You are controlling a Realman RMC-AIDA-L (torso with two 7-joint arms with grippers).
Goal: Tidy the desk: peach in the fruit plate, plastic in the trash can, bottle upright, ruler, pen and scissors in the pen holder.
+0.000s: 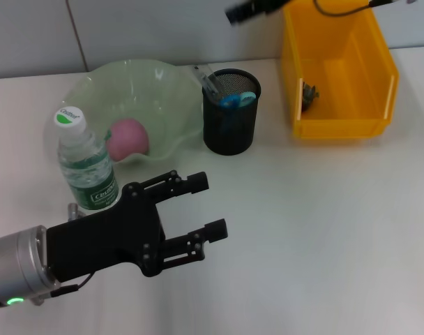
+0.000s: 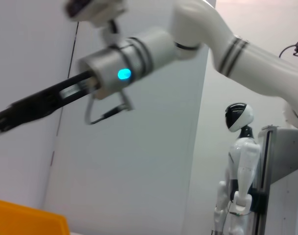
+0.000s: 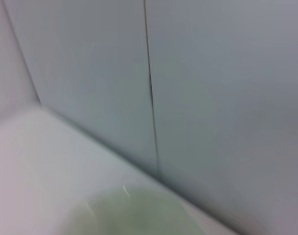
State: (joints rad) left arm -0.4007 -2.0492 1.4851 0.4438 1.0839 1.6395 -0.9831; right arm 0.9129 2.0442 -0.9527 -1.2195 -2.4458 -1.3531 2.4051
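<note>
The pink peach lies in the pale green fruit plate. A clear bottle with a white and green cap stands upright just in front of the plate. In the black mesh pen holder stand the blue-handled scissors and a clear ruler; I cannot make out a pen. A small crumpled piece of plastic lies inside the yellow trash can. My left gripper hovers open and empty, well above the table and just right of the bottle. Up at the back, my right gripper hangs over the trash can's far-left corner.
The white wall rises right behind the plate and the trash can. In the left wrist view the right arm reaches across above a corner of the yellow trash can. The plate's green rim fills the low part of the right wrist view.
</note>
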